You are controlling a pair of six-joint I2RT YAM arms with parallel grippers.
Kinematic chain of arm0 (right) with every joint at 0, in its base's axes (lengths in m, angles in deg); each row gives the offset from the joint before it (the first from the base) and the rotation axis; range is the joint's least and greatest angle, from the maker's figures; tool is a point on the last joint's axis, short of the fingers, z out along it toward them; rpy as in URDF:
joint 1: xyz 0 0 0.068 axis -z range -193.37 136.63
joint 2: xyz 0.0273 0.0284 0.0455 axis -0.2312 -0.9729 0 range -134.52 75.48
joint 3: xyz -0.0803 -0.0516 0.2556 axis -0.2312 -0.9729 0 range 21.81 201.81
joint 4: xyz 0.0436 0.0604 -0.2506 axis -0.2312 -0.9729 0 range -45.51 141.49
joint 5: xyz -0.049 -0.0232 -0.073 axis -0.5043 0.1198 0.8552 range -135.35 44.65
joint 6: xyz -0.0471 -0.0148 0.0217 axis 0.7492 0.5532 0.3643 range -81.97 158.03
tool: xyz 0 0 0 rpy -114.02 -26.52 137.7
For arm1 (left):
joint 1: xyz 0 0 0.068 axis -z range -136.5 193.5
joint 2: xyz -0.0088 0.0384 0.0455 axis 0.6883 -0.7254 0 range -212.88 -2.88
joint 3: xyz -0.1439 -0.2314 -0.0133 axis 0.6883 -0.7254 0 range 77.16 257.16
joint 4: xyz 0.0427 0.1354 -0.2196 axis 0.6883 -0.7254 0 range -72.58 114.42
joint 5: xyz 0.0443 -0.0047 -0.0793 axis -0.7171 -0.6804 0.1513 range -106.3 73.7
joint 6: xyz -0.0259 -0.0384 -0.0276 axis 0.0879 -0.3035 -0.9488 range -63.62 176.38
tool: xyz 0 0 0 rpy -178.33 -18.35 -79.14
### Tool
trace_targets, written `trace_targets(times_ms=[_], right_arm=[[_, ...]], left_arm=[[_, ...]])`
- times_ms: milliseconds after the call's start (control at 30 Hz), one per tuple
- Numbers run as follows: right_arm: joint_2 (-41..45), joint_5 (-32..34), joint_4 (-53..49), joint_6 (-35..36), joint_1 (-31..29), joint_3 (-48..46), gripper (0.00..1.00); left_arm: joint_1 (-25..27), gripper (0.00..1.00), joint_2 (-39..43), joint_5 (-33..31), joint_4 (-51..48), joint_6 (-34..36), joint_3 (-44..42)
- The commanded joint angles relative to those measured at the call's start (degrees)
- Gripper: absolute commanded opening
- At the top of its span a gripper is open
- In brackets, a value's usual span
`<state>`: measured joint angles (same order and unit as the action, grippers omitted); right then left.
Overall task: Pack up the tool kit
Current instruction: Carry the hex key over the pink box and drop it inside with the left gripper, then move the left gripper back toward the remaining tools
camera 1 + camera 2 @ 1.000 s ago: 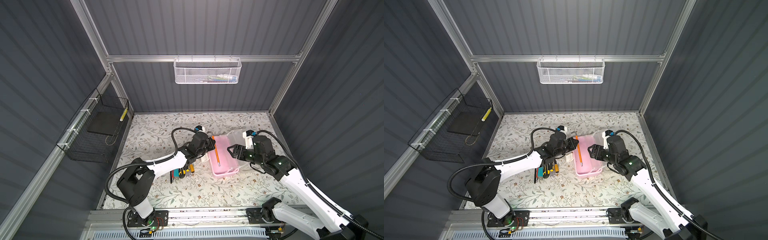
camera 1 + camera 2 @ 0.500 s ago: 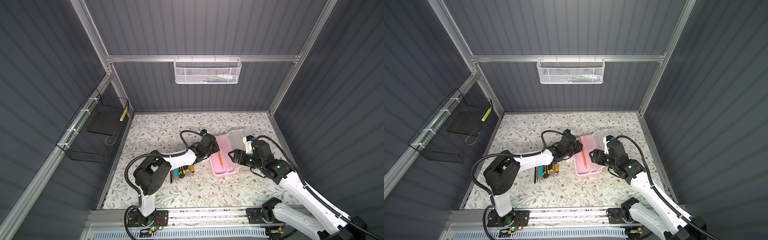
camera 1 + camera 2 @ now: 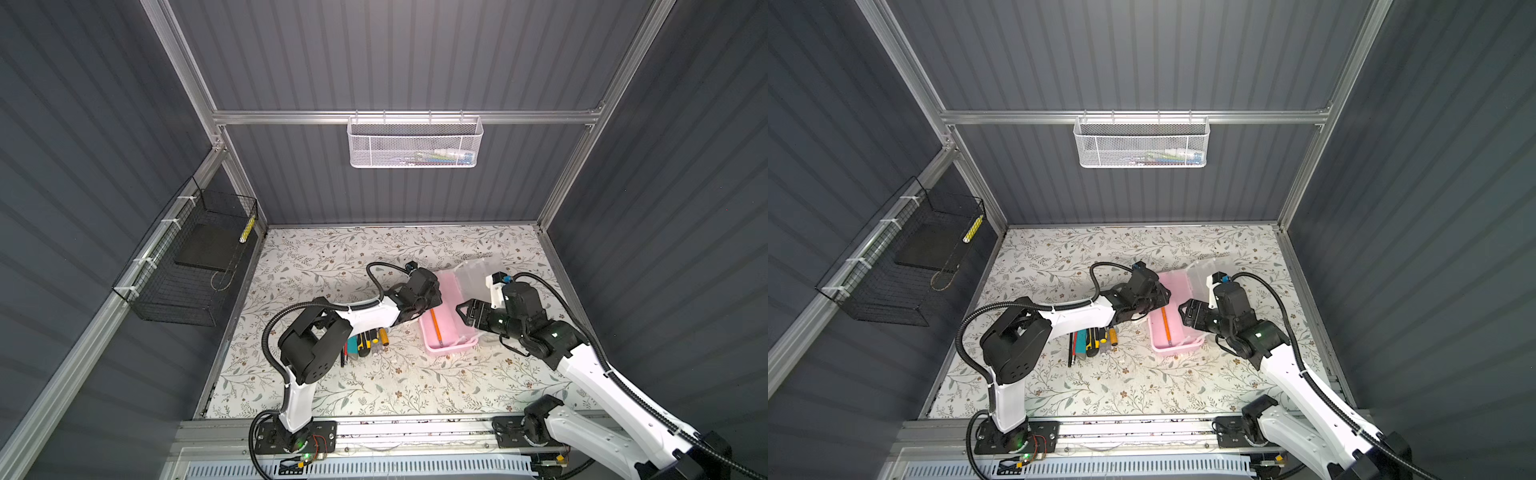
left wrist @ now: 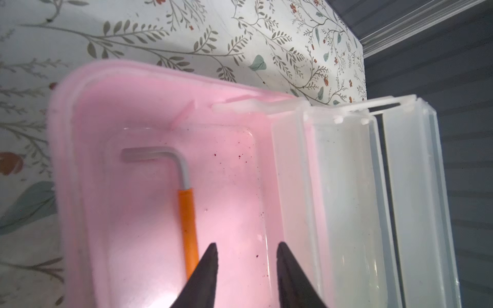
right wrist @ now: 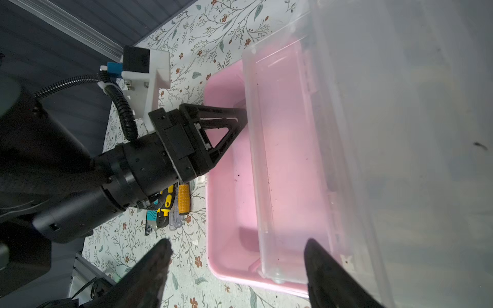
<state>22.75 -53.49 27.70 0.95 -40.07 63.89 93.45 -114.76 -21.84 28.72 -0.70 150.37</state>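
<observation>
The tool kit's pink case (image 3: 451,351) (image 3: 1177,352) lies open mid-table, its frosted lid (image 3: 473,270) (image 5: 400,133) tipped back. An orange-sleeved hex key (image 3: 435,326) (image 4: 186,213) rests on the case floor. My left gripper (image 3: 430,303) (image 4: 246,245) hovers inside the case (image 4: 80,160), open, with nothing between its fingers; the key lies just beside one tip. My right gripper (image 3: 463,316) (image 5: 237,242) is open at the case's near right corner (image 5: 226,213), one finger over the lid, holding nothing. Loose screwdrivers and knives (image 3: 365,340) (image 5: 170,205) lie left of the case.
A white mesh basket (image 3: 413,145) hangs on the back wall and a black wire basket (image 3: 195,266) on the left wall. The left arm's forearm (image 3: 370,316) stretches over the loose tools. Flowered table (image 3: 374,390) lies in front.
My left gripper reached further over the case, lowered the hex key, then went from shut to open; the key now lies loose on the case floor. My right gripper shifted slightly, still open.
</observation>
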Motion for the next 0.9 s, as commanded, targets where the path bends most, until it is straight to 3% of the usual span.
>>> trace_targets(times_ms=[0,300,467,567,733,867], right_arm=[[0.56,0.32,-0.17,0.23,0.25,0.16,0.79],[0.27,-2.86,-1.94,3.22,0.27,5.56,0.78],[-2.17,-4.04,-0.93,4.46,-1.0,8.44,0.78],[-5.08,-1.27,-1.74,5.69,-4.4,11.61,0.78],[-8.86,-0.9,-1.61,5.38,-7.06,14.46,0.78],[-13.4,0.52,-2.5,5.56,-8.68,16.68,0.78]], left_arm=[[0.43,0.47,1.21,-0.65,-0.53,1.05,0.87],[0.45,0.6,9.47,-4.61,-4.61,9.65,-1.15],[0.48,0.65,18.93,-11.35,-11.74,16.54,-5.03],[0.39,0.67,24.58,-15.8,-16.43,18.7,-8.57],[0.16,0.7,32.76,-19.64,-21.7,19.3,-14.7],[-1.12,0.71,36.27,-18.35,-22.0,18.22,-19.15]])
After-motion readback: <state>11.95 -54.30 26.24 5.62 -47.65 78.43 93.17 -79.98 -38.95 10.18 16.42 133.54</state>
